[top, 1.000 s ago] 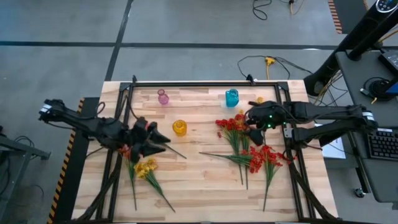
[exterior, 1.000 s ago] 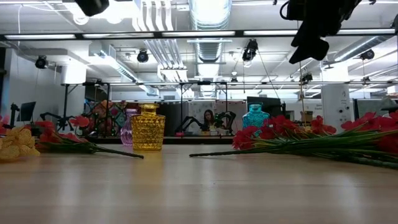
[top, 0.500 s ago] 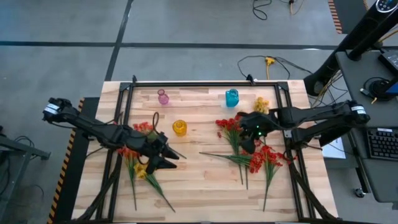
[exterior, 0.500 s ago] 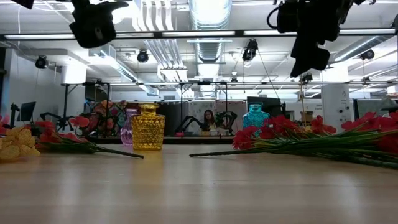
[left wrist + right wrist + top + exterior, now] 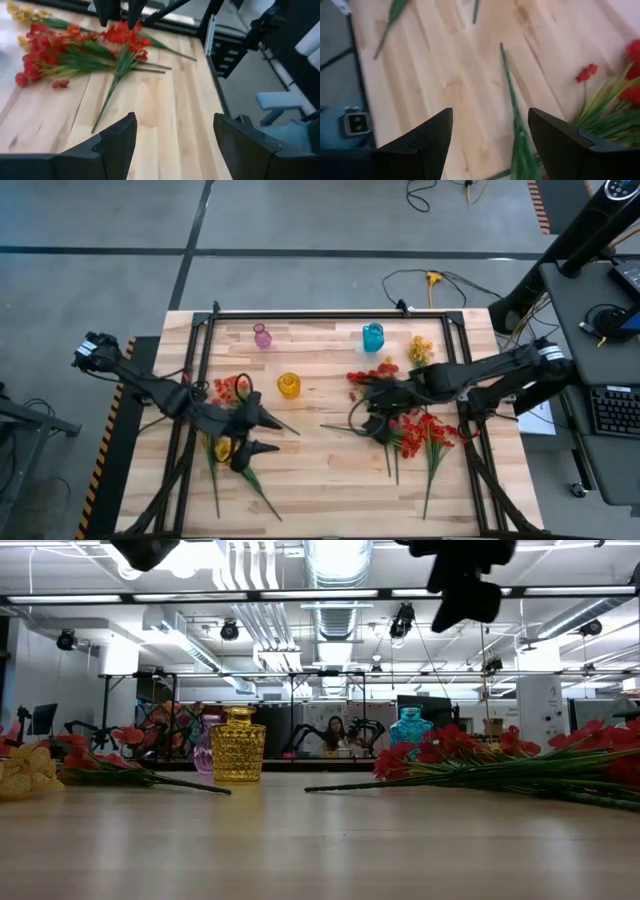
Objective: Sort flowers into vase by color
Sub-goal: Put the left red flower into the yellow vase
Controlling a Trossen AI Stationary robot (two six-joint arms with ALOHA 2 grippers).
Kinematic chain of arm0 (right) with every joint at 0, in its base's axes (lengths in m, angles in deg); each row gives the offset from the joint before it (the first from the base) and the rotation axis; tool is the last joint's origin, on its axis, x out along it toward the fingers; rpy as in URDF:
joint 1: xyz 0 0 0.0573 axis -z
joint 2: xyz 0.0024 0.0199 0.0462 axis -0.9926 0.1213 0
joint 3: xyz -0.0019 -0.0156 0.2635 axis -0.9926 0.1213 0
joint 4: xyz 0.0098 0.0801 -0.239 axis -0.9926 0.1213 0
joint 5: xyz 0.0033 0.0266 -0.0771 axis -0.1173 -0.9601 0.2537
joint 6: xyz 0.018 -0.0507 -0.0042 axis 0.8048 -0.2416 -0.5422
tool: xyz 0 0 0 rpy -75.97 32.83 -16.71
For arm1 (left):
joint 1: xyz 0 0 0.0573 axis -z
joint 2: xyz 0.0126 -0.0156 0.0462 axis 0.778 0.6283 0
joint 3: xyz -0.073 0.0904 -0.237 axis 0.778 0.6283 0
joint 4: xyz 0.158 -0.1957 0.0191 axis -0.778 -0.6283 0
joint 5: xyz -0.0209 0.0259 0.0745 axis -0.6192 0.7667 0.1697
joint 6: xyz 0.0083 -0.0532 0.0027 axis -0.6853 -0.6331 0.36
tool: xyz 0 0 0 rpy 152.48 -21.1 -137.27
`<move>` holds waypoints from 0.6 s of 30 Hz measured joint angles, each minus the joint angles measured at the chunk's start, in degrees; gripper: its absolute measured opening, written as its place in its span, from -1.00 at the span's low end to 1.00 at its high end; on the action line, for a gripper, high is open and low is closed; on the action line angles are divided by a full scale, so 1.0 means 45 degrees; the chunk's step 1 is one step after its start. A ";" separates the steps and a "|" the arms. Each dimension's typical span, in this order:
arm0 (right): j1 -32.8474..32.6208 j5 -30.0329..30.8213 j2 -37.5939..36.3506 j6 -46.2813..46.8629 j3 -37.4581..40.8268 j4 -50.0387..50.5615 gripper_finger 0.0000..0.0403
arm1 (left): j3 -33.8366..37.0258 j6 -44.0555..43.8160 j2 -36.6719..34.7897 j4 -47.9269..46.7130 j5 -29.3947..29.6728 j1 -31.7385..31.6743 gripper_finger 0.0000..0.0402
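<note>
The flowers (image 5: 405, 425) are all lying loose on the bench (image 5: 320, 480), none in a vase, while the left gripper (image 5: 258, 434) and right gripper (image 5: 372, 420) are hovering with fingers spread, holding nothing

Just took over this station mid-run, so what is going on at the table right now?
Two dark arms are sorting artificial flowers on a wooden table. Both grippers are open and hold nothing. The left gripper hovers by the small bunch with a yellow sprig. The right gripper hangs over the red-orange flower pile. The yellow glass vase, pink vase and blue vase stand upright with no flowers in them.
</note>
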 joint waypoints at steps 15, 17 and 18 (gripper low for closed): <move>-0.1177 0.2570 0.1956 -0.2366 -0.0626 0.0071 0.25 | 0.0146 -0.0664 0.1237 0.1630 0.3393 0.3421 0.23; -0.1583 0.3650 0.1964 -0.2757 -0.0508 -0.0030 0.25 | 0.0108 -0.1073 0.1320 0.1184 0.4479 0.3973 0.23; -0.1776 0.4021 0.1970 -0.2807 -0.0446 -0.0062 0.25 | 0.0102 -0.1367 0.1307 0.0888 0.4783 0.4147 0.23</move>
